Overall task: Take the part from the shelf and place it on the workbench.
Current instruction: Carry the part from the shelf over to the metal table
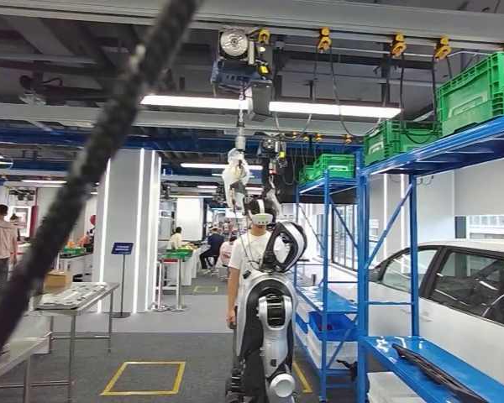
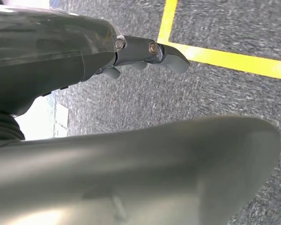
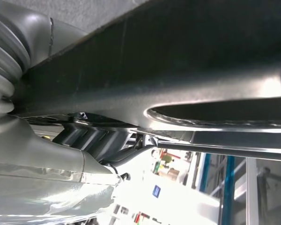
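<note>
In the right wrist view a long dark sheet-metal part (image 3: 174, 61) with a shiny edge lies across my right hand (image 3: 71, 154), which grips it from below. My left hand (image 2: 71, 51) hangs over the grey floor with fingers straight, thumb (image 2: 160, 168) apart, holding nothing. In the head view the blue shelf (image 1: 364, 252) stands at the right, with another dark part (image 1: 433, 369) on its low level. A metal workbench (image 1: 110, 290) carrying a flat grey piece stands at the left.
Another humanoid robot (image 1: 269, 319) stands in the aisle ahead, a person (image 1: 244, 252) close behind it. A white car (image 1: 464, 285) sits behind the shelf. Green crates (image 1: 478, 88) top the racks. A black cable (image 1: 91, 168) crosses the near left. A yellow square (image 1: 144, 378) marks the floor.
</note>
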{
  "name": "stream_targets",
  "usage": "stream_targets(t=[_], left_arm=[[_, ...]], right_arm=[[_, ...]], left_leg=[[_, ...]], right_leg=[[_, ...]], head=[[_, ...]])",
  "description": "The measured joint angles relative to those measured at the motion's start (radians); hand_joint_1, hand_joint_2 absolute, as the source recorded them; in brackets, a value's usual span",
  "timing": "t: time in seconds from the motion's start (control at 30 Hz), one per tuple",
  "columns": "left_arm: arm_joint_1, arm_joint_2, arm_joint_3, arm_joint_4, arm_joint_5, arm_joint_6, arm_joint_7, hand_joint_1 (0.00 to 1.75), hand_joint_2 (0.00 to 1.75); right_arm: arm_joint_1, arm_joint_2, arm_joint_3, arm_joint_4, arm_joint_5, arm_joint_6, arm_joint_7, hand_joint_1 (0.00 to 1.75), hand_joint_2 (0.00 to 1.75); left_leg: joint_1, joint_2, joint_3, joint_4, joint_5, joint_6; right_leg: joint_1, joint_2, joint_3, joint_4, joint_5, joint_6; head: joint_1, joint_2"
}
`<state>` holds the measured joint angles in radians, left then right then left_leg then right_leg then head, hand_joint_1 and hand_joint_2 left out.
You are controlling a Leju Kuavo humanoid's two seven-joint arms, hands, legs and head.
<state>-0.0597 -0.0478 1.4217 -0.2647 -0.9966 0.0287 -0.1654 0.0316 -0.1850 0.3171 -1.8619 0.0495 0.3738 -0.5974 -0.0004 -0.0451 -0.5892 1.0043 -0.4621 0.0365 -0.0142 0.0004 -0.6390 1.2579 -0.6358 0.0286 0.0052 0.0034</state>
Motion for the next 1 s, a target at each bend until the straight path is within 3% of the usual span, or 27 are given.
stream_targets(t=[0.03,0.1,0.17,0.23,0.3,0.37,0.43,0.47,0.5,0.57,0.63,0.67,0.73,0.8,0.83,0.87,0.93,0.97,1.0], left_arm=[[0.0,0.0,0.0,0.0,0.001,0.0,0.0,0.0,1.75],[-0.002,0.0,0.0,0.0,0.003,-0.003,-0.003,0.0,1.75],[-0.004,0.0,0.0,0.0,0.004,-0.005,-0.006,0.0,1.75],[-0.002,0.0,0.0,0.0,0.004,-0.008,-0.009,0.0,1.75],[-0.002,0.0,0.0,0.0,0.004,-0.012,-0.011,0.0,1.75],[-0.006,-0.001,0.0,0.0,0.004,-0.015,-0.012,0.0,1.75],[-0.008,-0.001,0.0,0.0,0.004,-0.018,-0.014,0.0,1.75],[-0.007,-0.001,0.0,0.0,0.004,-0.018,-0.014,0.0,1.75],[-0.006,-0.001,0.0,0.0,0.003,-0.019,-0.014,0.0,1.75],[-0.006,-0.001,0.0,0.0,0.003,-0.019,-0.015,0.0,1.75],[-0.009,-0.002,0.0,0.0,0.003,-0.02,-0.016,0.0,1.75],[-0.01,-0.002,0.0,0.0,0.002,-0.021,-0.016,0.0,1.75],[-0.009,-0.003,0.0,0.0,0.002,-0.02,-0.017,0.0,1.75],[-0.006,-0.003,0.0,0.0,0.002,-0.019,-0.016,0.0,1.75],[-0.007,-0.003,0.0,0.0,0.002,-0.019,-0.016,0.0,1.75],[-0.008,-0.003,0.0,0.0,0.003,-0.019,-0.016,0.0,1.75],[-0.011,-0.003,0.0,0.0,0.003,-0.02,-0.016,0.0,1.75],[-0.012,-0.003,0.0,0.0,0.003,-0.021,-0.016,0.0,1.75],[-0.012,-0.004,0.0,0.0,0.003,-0.021,-0.016,0.0,1.75]], right_arm=[[0.0,0.0,0.0,0.0,0.0,0.0,0.0,1.75,1.75],[-0.001,0.0,-0.001,-0.001,0.0,0.0,0.0,1.75,1.75],[-0.003,-0.001,-0.002,-0.003,0.0,0.001,0.001,1.75,1.75],[-0.008,-0.001,-0.002,-0.004,0.001,0.002,0.002,1.75,1.75],[-0.013,0.0,-0.001,-0.005,0.001,0.003,0.002,1.75,1.75],[-0.014,0.0,-0.001,-0.006,0.002,0.004,0.004,1.75,1.75],[-0.014,0.0,0.0,-0.006,0.003,0.004,0.006,1.75,1.75],[-0.014,0.0,0.0,-0.006,0.003,0.005,0.007,1.75,1.75],[-0.014,0.0,0.001,-0.006,0.004,0.005,0.008,1.75,1.75],[-0.014,0.0,0.001,-0.006,0.004,0.006,0.009,1.75,1.75],[-0.015,0.0,0.002,-0.007,0.005,0.006,0.009,1.75,1.75],[-0.016,-0.001,0.002,-0.007,0.005,0.007,0.01,1.75,1.75],[-0.017,-0.001,0.005,-0.007,0.007,0.008,0.011,1.75,1.75],[-0.02,-0.003,0.007,-0.007,0.008,0.01,0.012,1.75,1.75],[-0.022,-0.005,0.009,-0.007,0.008,0.011,0.012,1.75,1.75],[-0.023,-0.008,0.01,-0.006,0.008,0.014,0.012,1.75,1.75],[-0.026,-0.013,0.014,-0.003,0.006,0.022,0.012,1.75,1.75],[-0.028,-0.015,0.018,-0.002,0.004,0.027,0.012,1.75,1.75],[-0.031,-0.016,0.022,0.0,0.001,0.032,0.012,1.75,1.75]], left_leg=[[-0.001,-0.012,0.002,0.001,0.0,0.0],[-0.001,-0.034,0.001,0.004,0.0,-0.002],[0.002,-0.054,-0.007,0.005,0.004,-0.01],[0.005,-0.069,-0.013,0.003,0.008,-0.022],[0.003,-0.041,-0.027,0.031,-0.014,-0.031],[0.003,0.009,-0.076,0.136,-0.074,-0.039],[0.009,0.028,-0.134,0.262,-0.125,-0.047],[0.013,0.032,-0.143,0.287,-0.127,-0.051],[0.016,0.037,-0.132,0.268,-0.11,-0.053],[0.02,0.063,-0.06,0.135,-0.048,-0.055],[0.014,0.089,-0.002,0.025,-0.014,-0.047],[0.01,0.094,0.008,0.005,-0.012,-0.041],[0.004,0.078,0.006,0.004,-0.013,-0.026],[0.004,0.063,0.006,0.001,-0.01,-0.013],[0.006,0.056,0.007,-0.001,-0.008,-0.007],[0.005,0.048,0.007,-0.001,-0.008,-0.003],[0.002,0.028,0.007,-0.001,-0.008,0.003],[0.0,0.016,0.008,-0.001,-0.008,0.004],[-0.002,0.004,0.01,-0.001,-0.008,0.004]], right_leg=[[0.001,0.009,0.027,-0.067,0.043,-0.005],[0.001,0.052,0.084,-0.203,0.109,-0.014],[0.004,0.077,0.103,-0.255,0.124,-0.019],[0.004,0.059,0.104,-0.263,0.128,-0.026],[0.0,0.035,0.109,-0.273,0.134,-0.036],[0.0,0.008,0.111,-0.278,0.136,-0.042],[0.002,-0.019,0.111,-0.277,0.135,-0.041],[0.002,-0.031,0.111,-0.277,0.133,-0.04],[0.002,-0.042,0.113,-0.277,0.132,-0.038],[0.001,-0.062,0.119,-0.277,0.127,-0.031],[0.004,-0.078,0.125,-0.274,0.12,-0.019],[0.006,-0.086,0.127,-0.274,0.118,-0.013],[0.003,-0.098,0.13,-0.275,0.115,-0.003],[-0.003,-0.072,0.123,-0.251,0.092,0.006],[-0.005,-0.049,0.105,-0.21,0.065,0.009],[-0.005,-0.026,0.076,-0.147,0.031,0.009],[-0.004,-0.007,0.005,-0.004,-0.023,0.006],[-0.002,-0.005,-0.016,0.032,-0.026,0.004],[0.0,-0.002,-0.018,0.027,-0.006,0.0]], head=[[0.0,0.0],[0.0,0.0],[0.0,0.0],[0.0,0.0],[0.0,0.0],[0.0,0.0],[0.0,0.0],[0.0,0.0],[0.0,0.0],[0.0,0.0],[0.0,0.0],[0.0,0.0],[0.0,0.0],[0.0,0.0],[0.0,0.0],[0.0,0.0],[0.0,0.0],[0.0,0.0],[0.0,0.0]])
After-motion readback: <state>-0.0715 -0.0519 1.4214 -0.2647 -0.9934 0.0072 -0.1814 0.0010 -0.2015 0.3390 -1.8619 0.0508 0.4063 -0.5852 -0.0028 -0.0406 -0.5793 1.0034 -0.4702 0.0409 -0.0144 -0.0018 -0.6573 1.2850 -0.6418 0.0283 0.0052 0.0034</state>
